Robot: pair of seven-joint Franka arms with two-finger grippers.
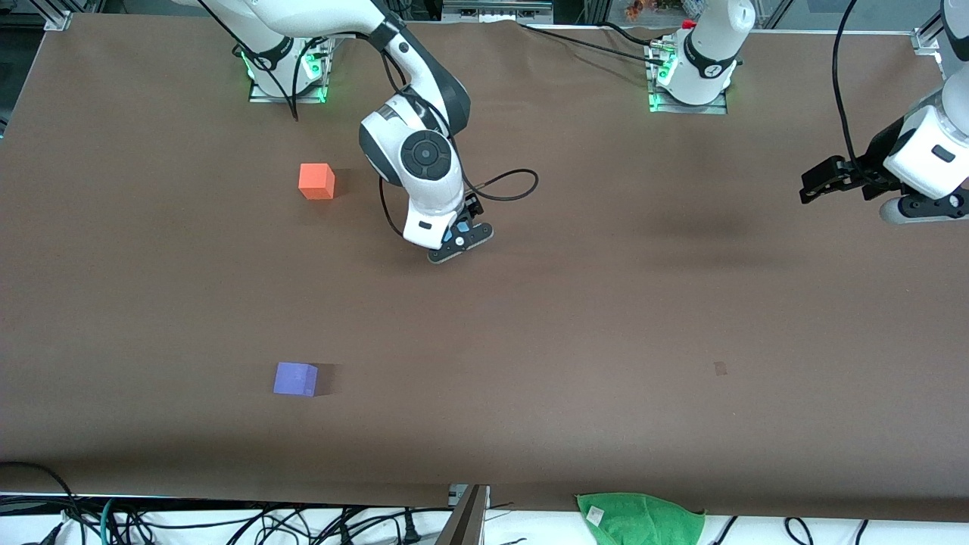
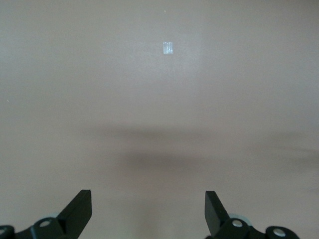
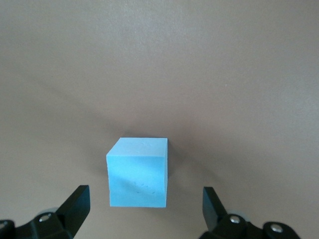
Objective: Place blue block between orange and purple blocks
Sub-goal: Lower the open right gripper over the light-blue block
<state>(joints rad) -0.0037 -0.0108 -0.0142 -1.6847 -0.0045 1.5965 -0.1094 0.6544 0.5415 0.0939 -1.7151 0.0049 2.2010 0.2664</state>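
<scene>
Brown paper covers the table (image 1: 606, 318). On it the orange block (image 1: 316, 182) sits near the right arm's base, and the purple block (image 1: 295, 378) lies much nearer the front camera. The right tool (image 1: 459, 244) hangs low over the blue block (image 3: 138, 173), its fingers (image 3: 75, 204) spread wide on either side, not touching it. The left tool (image 1: 821, 182) waits above its own end of the table, fingers (image 2: 79, 206) apart and holding nothing.
</scene>
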